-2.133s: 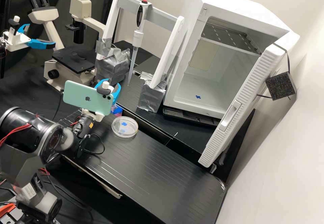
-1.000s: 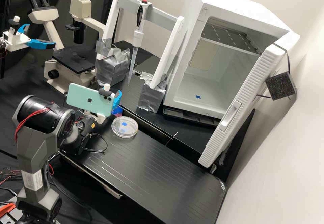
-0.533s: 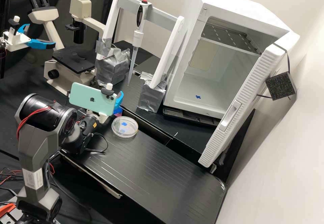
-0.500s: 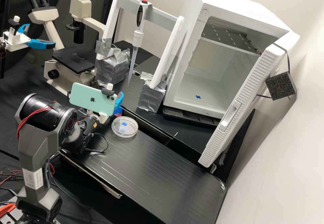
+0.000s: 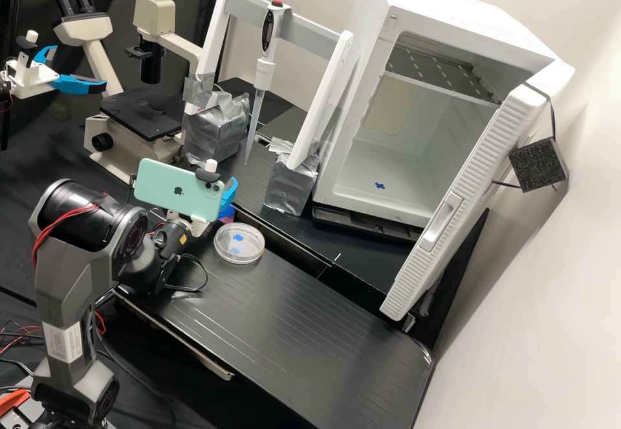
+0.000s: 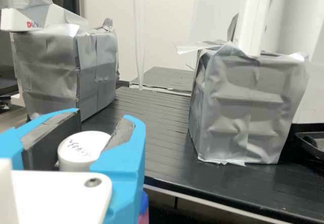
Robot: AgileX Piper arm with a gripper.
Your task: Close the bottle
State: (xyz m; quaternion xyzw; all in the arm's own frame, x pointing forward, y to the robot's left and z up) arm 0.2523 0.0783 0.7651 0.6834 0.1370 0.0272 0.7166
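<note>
Jaws a cap's width apart, gripping white cap (image 6: pixel 80 152); you've brought them lower, likely bottle (image 6: pixel 145 217) beneath: seating looks near.

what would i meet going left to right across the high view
Microscope → petri dish → grey-taped block under the pipette stand's right leg → open white cabinet

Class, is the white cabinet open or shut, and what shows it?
The cabinet is open: its ribbed door stands swung out, exposing the shelf inside.

dish (image 5: pixel 254 248) lies before pipette stand (image 5: pixel 310 33), incubator (image 5: pixel 446 21) right.
</note>
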